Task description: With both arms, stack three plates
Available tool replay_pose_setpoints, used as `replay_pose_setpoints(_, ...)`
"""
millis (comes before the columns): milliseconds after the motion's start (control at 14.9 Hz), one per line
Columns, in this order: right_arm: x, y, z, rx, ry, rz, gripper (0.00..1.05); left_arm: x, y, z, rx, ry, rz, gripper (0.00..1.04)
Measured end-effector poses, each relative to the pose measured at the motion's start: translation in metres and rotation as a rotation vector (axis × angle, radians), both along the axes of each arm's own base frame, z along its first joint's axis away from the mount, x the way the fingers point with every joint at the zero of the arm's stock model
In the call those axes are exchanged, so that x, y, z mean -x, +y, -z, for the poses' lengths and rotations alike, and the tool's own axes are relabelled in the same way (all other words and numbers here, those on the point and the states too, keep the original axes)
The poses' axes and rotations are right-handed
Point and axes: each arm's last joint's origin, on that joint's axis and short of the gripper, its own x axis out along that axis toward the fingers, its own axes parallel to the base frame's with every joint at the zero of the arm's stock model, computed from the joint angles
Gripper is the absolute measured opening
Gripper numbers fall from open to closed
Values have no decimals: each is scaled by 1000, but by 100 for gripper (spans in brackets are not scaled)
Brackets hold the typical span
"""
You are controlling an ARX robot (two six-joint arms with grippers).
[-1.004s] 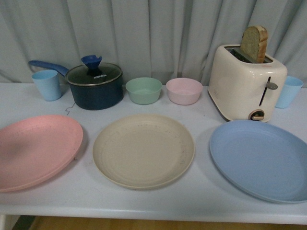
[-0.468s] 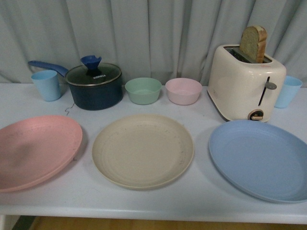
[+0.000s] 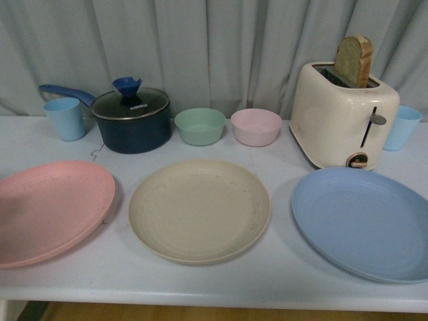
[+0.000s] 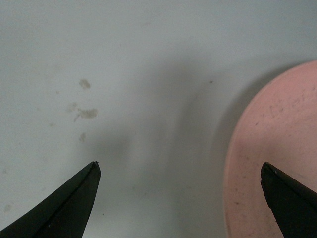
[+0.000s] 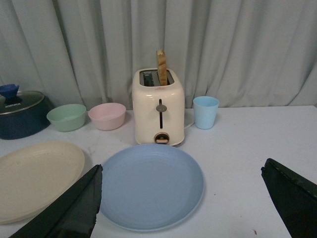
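— How far along is the stacking?

— By my reading, it hasn't begun. All three plates lie singly in a row along the front edge of the surface (image 3: 281, 277): the pink plate (image 3: 53, 210) toward the left edge, the beige plate (image 3: 199, 208) in the middle, and the blue plate (image 3: 364, 224) toward the right edge, in front of the toaster (image 3: 344, 117). None rests on another. The pink and beige rims sit just beside each other, and the blue one is a little further off.

— So everything is left to do?

— Yes. Two plates have to be lifted and set on the third.

— What are the arms doing?

— The left claw (image 4: 179, 165) has its fingers spread wide apart and holds nothing. It hangs over bare surface, with the pink plate's rim under one finger. The right claw (image 5: 181, 170) is also wide apart and empty, and it faces the blue plate from the front-edge side.

— Which way do the plates point? Is there a long axis?

— None. They are round, so no direction is favoured. Each lies flat with its hollow side up and its rim level, so I'd judge a grip at any point on the rim would serve equally.
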Motion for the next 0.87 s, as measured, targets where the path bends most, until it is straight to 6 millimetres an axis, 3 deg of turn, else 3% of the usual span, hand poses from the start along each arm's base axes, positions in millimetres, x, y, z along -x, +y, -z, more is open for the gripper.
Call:
replay_pose_setpoints(602, 0, 0, 0, 0, 0, 0, 98, -5, -3, 36, 82, 26, -1, 98)
replay_pose_setpoints(669, 0, 0, 0, 0, 0, 0, 98, -7, -5, 37, 98, 8, -1, 73)
replay_pose_setpoints(870, 0, 0, 0, 0, 0, 0, 98, -8, -6, 37, 106, 5, -1, 41)
